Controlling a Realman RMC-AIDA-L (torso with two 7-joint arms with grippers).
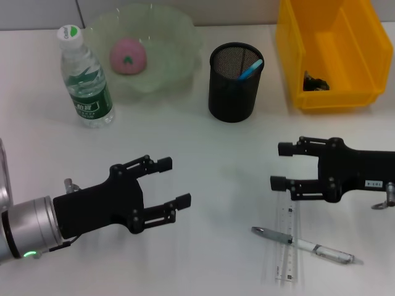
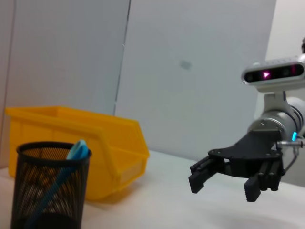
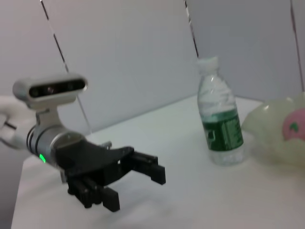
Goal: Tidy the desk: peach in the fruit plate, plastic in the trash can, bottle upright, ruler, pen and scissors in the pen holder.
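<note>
Both grippers, left & right, hover open & empty over desk; only head view shows ruler and pen near right; peach in plate, bottle upright, label unreadable.

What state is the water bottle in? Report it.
Upright: the bottle stands on its base beside the fruit plate, cap on top.
</note>
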